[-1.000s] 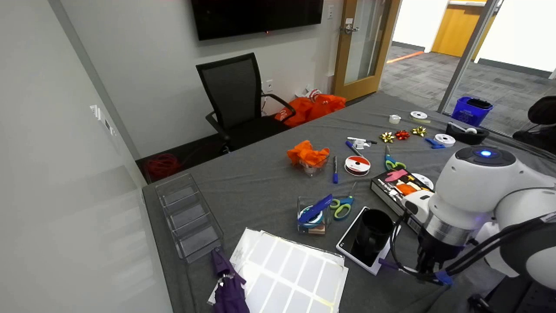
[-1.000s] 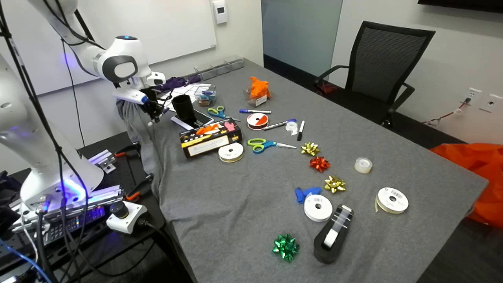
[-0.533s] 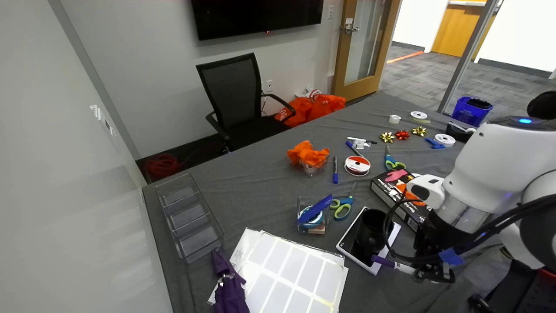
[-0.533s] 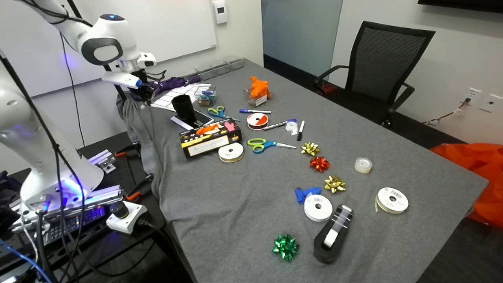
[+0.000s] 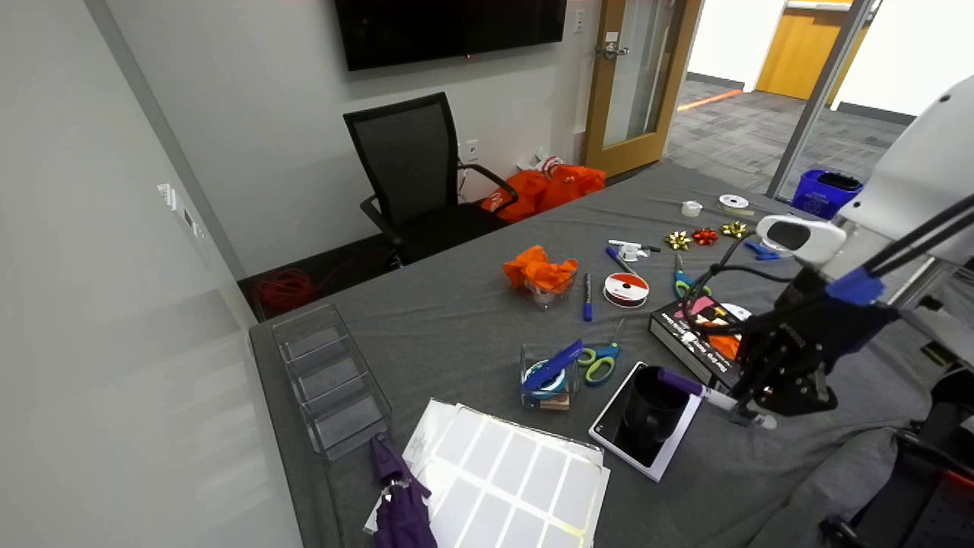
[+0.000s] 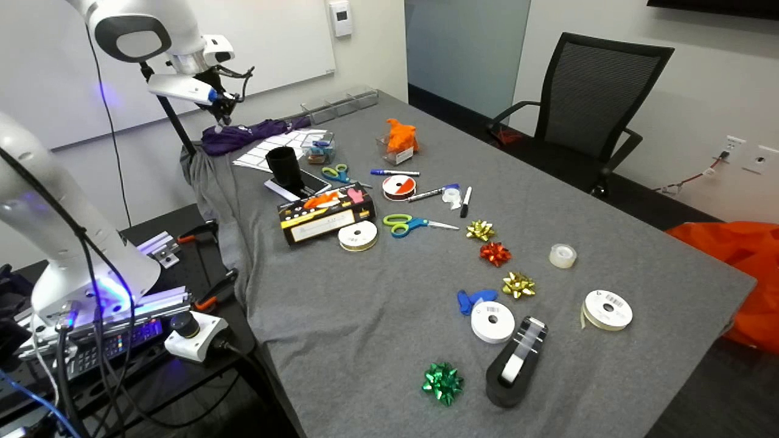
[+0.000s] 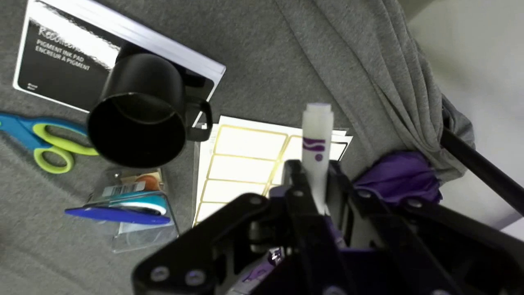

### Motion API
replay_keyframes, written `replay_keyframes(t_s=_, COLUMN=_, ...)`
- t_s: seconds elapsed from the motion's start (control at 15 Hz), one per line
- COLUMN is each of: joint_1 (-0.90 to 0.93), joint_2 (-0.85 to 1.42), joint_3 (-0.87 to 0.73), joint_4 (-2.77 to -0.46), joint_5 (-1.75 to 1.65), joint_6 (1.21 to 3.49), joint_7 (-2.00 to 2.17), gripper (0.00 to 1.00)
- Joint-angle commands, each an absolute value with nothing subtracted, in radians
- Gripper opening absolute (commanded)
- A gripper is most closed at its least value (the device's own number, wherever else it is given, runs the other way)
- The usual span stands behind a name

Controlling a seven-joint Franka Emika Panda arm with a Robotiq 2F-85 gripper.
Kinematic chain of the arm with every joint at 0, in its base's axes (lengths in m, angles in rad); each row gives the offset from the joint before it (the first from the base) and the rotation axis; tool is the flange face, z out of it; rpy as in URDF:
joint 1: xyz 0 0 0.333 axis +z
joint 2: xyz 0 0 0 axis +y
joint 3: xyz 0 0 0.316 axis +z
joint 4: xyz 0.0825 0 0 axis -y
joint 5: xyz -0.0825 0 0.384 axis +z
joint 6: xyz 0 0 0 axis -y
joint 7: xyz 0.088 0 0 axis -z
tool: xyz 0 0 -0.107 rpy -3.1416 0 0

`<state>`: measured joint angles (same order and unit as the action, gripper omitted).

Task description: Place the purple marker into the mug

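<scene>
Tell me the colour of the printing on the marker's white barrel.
Purple: the printing on the marker shows best in the wrist view.

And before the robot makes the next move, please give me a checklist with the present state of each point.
1. The gripper holds the marker: ok, closed on it.
2. The mug is upright: ok, standing on the ink pad.
3. The marker is over the mug: not ok, it is to the right of it in the wrist view.
4. The marker points straight down: not ok, it slants in an exterior view.
5. The mug is empty: cannot tell, too dark inside.
</scene>
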<state>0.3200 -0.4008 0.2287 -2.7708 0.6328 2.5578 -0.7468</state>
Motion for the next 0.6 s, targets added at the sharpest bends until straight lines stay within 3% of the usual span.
replay_keyframes(t_s=0.0, joint_1=0.229, joint_2=-0.498, joint_3=0.172, joint_4=-2.781, joint_5=0.655, joint_6=2.475, joint_7=-0.887, gripper=0.04)
replay_keyframes(t_s=0.53, joint_1=0.001, joint_2=-0.455, joint_3=0.232, joint_4=-2.776, joint_5=0.460, joint_6=2.423, joint_7=-0.773, gripper=0.04)
